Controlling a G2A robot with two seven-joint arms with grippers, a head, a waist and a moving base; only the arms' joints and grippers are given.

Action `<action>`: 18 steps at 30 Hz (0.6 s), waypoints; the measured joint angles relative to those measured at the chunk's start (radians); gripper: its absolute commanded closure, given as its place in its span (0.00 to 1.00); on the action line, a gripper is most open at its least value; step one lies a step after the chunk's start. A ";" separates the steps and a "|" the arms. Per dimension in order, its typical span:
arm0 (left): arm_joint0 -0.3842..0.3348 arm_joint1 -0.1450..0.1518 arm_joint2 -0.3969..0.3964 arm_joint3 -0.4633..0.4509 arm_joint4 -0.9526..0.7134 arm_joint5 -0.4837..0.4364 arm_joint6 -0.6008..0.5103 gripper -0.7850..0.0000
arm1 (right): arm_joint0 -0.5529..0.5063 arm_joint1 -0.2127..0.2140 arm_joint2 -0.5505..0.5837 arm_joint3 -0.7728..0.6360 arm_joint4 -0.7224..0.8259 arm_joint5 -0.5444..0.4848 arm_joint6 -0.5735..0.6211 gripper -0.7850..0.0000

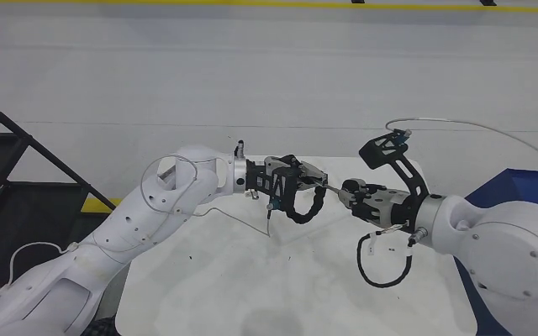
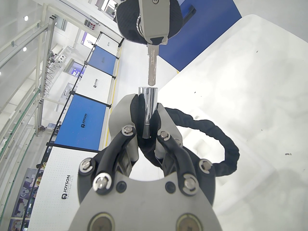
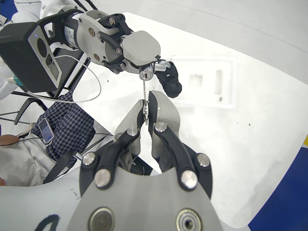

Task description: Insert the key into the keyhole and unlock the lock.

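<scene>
1. Silver metal key: upper centre of the left wrist view, blade pointing at the lock. The head is pinched in the right gripper [image 3: 145, 104], fingers clamped tight on it.
2. The key tip sits right at the end face of the shiny chrome lock cylinder [image 2: 149, 97] and in line with it. Cannot tell whether the tip is already in or just touching.
3. In the right wrist view the thin blade runs straight from the gripper to the round keyhole [image 3: 146, 75], just above frame centre.
4. The cylinder is held in the left gripper [image 2: 144, 104], which is closed on it with a finger on either side. The cylinder's open end pokes out past the fingertips.
5. Black fabric-sleeved cable loop [image 2: 226, 152]: comes off the lock and curves out to right of centre in the left wrist view. In the top view it dangles under the left gripper at frame centre. Cannot tell whether it touches the surface.
6. Top view: the two grippers meet nose to nose at frame centre, held up over the far part of the white worktop [image 1: 252, 286]. The left arm comes in from the lower left, the right arm from the right edge.
7. White foam tray with rectangular recesses [image 3: 207, 82]: lies on the worktop, right of centre in the right wrist view, beyond the lock.
8. Blue panel [image 1: 513, 189]: right edge of the top view, beside the worktop.
</scene>
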 measured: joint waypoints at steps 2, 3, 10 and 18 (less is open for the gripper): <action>0.003 -0.002 -0.003 0.000 0.003 -0.002 0.002 1.00 | 0.000 0.000 -0.002 0.001 -0.002 0.001 0.000 1.00; 0.004 -0.003 -0.005 -0.001 0.006 -0.004 0.003 1.00 | 0.000 0.001 -0.003 0.002 -0.003 0.003 -0.001 1.00; 0.014 -0.007 -0.020 -0.005 0.022 -0.016 0.009 1.00 | 0.006 0.002 -0.013 0.004 -0.022 0.007 -0.006 1.00; 0.025 -0.012 -0.038 -0.008 0.036 -0.030 0.016 1.00 | 0.017 0.001 -0.025 0.014 -0.011 0.010 -0.014 1.00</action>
